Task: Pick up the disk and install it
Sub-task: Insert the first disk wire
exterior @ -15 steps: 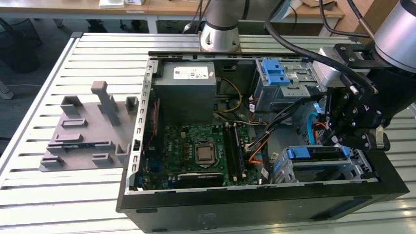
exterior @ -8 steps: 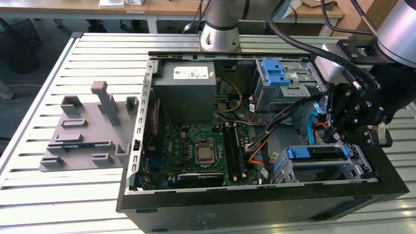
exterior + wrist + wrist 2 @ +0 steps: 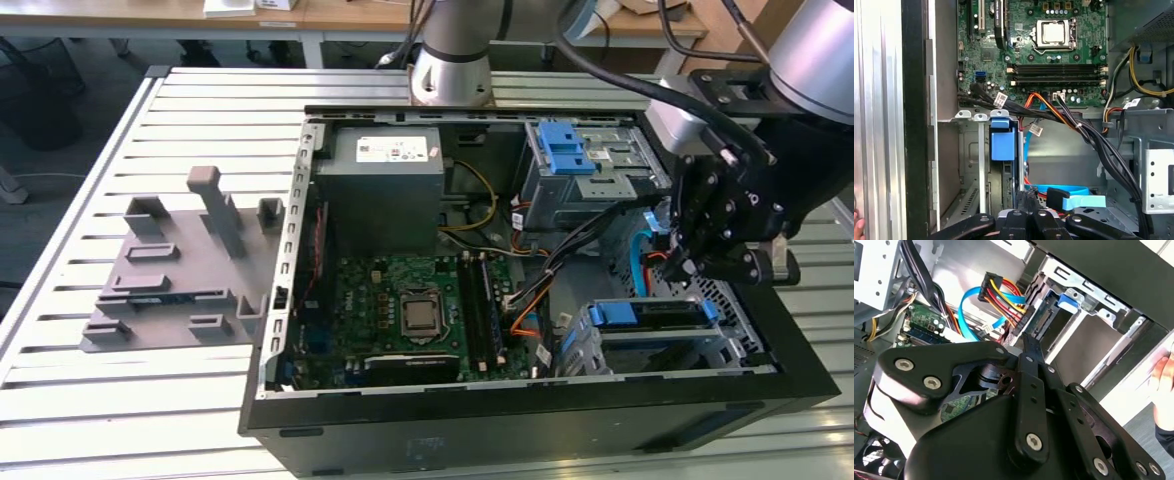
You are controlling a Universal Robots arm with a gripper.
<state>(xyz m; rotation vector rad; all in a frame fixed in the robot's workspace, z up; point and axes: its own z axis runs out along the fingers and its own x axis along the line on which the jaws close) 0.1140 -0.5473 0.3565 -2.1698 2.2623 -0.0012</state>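
The disk [image 3: 661, 318] sits edge-up in the metal cage [image 3: 731, 345] at the case's front corner, on the exterior view's right, its blue bracket tab [image 3: 611, 315] on top. In the first wrist view the disk [image 3: 1004, 186] stands in the cage slot under that blue tab [image 3: 1003, 142]. My black gripper [image 3: 683, 268] hangs just above the cage among the cables, apart from the disk, shut with nothing in it. In the second wrist view the gripper [image 3: 1027, 340] points at the disk's connector end [image 3: 1046, 317], close to the multicoloured power plug [image 3: 1016, 320].
The open black computer case [image 3: 534, 420] lies on a slatted metal table [image 3: 120, 400]. Inside are the grey power supply [image 3: 387, 175], the green motherboard [image 3: 414, 310], an upper drive bay with a blue latch [image 3: 574, 150] and loose cables [image 3: 574, 240]. A grey fixture [image 3: 174, 270] lies to the left. A person's hand [image 3: 1164, 375] is beside the case.
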